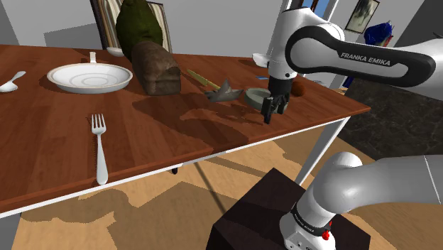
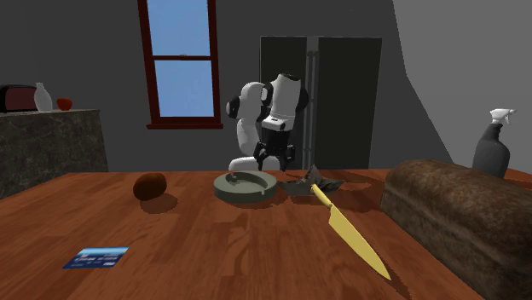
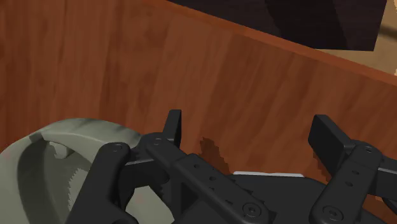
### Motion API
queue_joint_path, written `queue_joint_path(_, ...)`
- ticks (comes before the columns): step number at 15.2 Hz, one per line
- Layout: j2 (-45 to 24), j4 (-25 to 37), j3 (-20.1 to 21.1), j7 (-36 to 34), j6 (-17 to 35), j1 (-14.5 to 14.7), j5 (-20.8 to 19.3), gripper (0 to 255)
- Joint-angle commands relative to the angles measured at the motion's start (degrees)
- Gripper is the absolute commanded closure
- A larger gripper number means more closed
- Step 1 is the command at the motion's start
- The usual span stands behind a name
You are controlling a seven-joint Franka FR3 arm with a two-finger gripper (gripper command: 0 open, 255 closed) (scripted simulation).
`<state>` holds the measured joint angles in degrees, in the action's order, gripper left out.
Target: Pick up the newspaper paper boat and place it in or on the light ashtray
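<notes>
Because the paper boat (image 1: 224,91) lies ungrasped beside the ashtray (image 1: 253,95), the hand (image 3: 250,127) hangs spread and empty, likely ready to approach it.

Knife (image 2: 349,230) lies beside paper boat (image 2: 298,184), loaf (image 2: 456,209) near.

Inspected: wooden table (image 1: 177,135) bearing white plate (image 1: 90,77), fork (image 1: 99,145), spoon (image 1: 11,82), loaf (image 1: 155,67), yellow knife (image 2: 349,232), grey paper boat (image 1: 223,92), greenish ashtray (image 2: 230,189), blue card (image 2: 95,257).
</notes>
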<state>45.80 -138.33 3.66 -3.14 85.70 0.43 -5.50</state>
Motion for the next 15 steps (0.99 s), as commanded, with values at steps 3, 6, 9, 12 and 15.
queue_joint_path(3, -3.2, 2.7, -1.7, 6.5, 2.1, 1.7, -2.0, 0)
queue_joint_path(6, -7.9, 7.0, -4.0, 16.1, 4.9, 4.3, -4.2, 0)
queue_joint_path(9, -12.5, 11.6, -5.8, 25.5, 7.5, 7.0, -5.5, 0)
queue_joint_path(12, -16.8, 16.5, -7.4, 34.9, 9.6, 9.7, -5.9, 0)
queue_joint_path(15, -21.0, 21.4, -8.5, 44.2, 11.3, 12.4, -5.6, 0)
